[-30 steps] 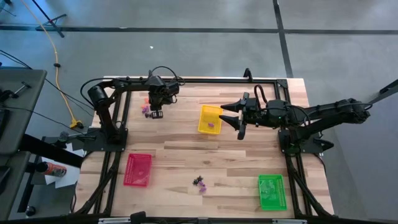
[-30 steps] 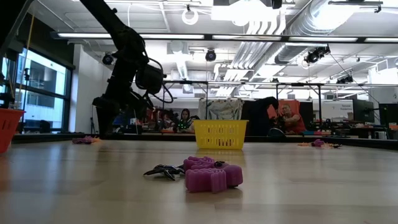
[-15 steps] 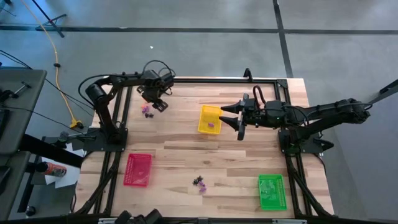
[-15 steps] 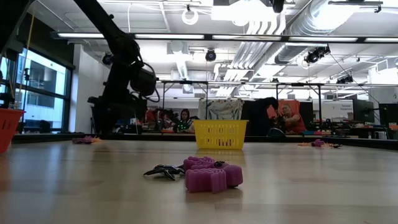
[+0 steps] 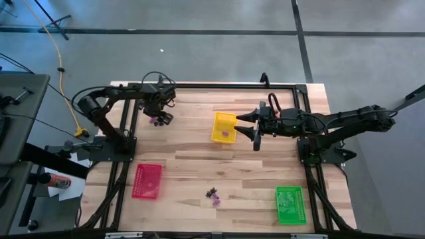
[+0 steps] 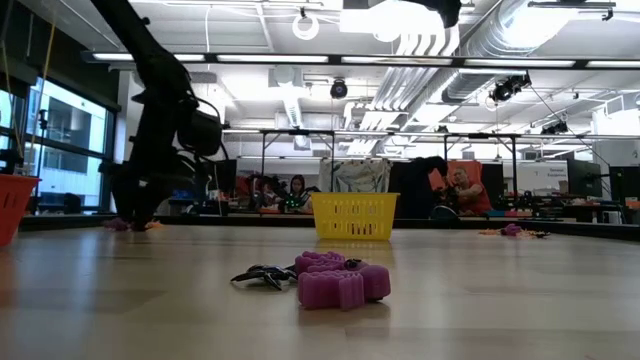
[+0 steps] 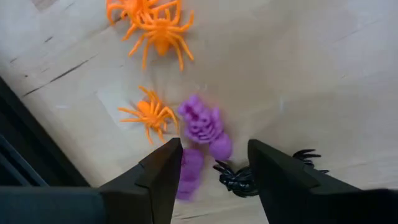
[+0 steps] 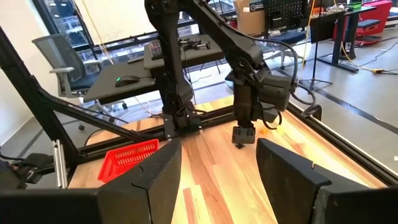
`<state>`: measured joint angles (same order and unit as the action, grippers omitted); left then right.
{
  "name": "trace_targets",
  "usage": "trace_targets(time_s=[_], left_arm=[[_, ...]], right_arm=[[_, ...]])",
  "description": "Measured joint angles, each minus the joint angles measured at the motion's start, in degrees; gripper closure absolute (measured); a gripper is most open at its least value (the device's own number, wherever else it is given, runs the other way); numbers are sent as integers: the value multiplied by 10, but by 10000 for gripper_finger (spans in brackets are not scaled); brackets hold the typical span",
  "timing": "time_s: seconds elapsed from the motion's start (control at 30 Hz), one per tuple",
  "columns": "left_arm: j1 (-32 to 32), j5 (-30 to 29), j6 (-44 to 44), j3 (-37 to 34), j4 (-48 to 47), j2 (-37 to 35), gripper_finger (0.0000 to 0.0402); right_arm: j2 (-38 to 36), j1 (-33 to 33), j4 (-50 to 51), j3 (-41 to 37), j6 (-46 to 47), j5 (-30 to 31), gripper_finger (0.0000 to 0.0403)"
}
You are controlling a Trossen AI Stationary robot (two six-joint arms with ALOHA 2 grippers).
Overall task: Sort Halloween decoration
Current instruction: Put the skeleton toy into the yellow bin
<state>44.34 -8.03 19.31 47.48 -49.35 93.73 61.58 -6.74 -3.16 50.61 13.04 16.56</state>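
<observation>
- While it hangs just above a small heap of trinkets at the bench's [image 5: 192,149] far left corner, the left claw [image 7: 211,171] has its fingers apart and empty.
- Between those fingers lie a purple skeleton [image 7: 204,124] and a black spider [image 7: 239,179]; just beyond are three orange spiders [image 7: 149,115].
- The right claw [image 5: 247,124], fingers apart and empty, sits beside the yellow tray [image 5: 224,127].
- Well apart from both claws, more purple and black trinkets [image 6: 320,278] lie between the red tray [image 5: 147,180] and green tray [image 5: 289,203].
</observation>
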Motion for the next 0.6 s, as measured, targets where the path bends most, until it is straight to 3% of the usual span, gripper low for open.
trace_targets(time_s=[0.6], left_arm=[[3, 8, 48, -7, 65, -12, 220]], right_arm=[[0, 0, 0, 0, 25, 0, 199]])
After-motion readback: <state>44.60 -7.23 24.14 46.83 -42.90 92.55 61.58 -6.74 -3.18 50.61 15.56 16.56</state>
